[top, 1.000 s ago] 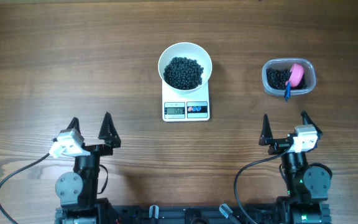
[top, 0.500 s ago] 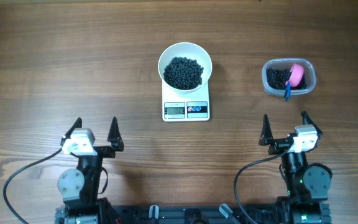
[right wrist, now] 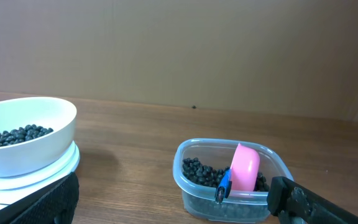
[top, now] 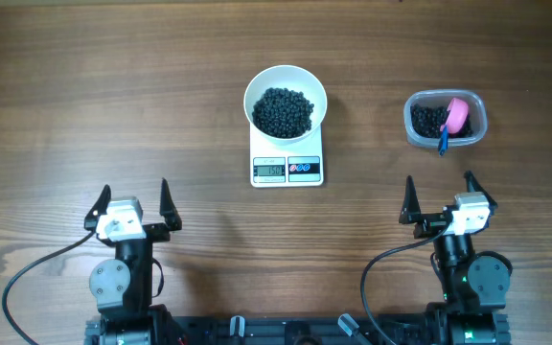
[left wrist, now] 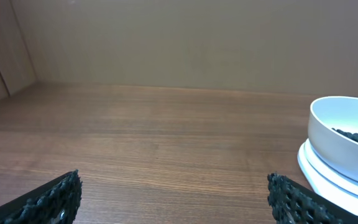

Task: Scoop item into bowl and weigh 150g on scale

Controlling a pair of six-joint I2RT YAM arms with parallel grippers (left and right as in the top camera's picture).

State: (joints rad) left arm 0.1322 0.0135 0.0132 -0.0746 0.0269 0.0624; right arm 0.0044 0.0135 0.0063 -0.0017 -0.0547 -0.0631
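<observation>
- Overhead: your left claw (top: 134,192) and right claw (top: 439,182) are both released, spread wide and empty. They sit at the near edge of the table (top: 84,86), well apart from everything.
- Overhead: the bowl (top: 257,84) sits on the scale (top: 310,153), mid-table between the two arms. A heap of beans (top: 283,112) lies in it. The display digits are too small to read for sure.
- Overhead: the tub (top: 408,120) with the remaining beans lies straight ahead of your right claw. The pink scoop (top: 457,115) rests in it, long axis running near-far, blue handle end toward the robot's side. The right arm is clearly nearer; the left is off beyond the scale.
- Left wrist: the claw is splayed with nothing between. The bowl on the scale is at the right edge, so ahead and to the right.
- Right wrist: the claw is apart and holds nothing. The tub and scoop are ahead, slightly right, and the bowl is off to the left.
- My read: if the weight needs topping up, go straight forward with the right claw to the blue handle. If the weight is right, you're likely done.
</observation>
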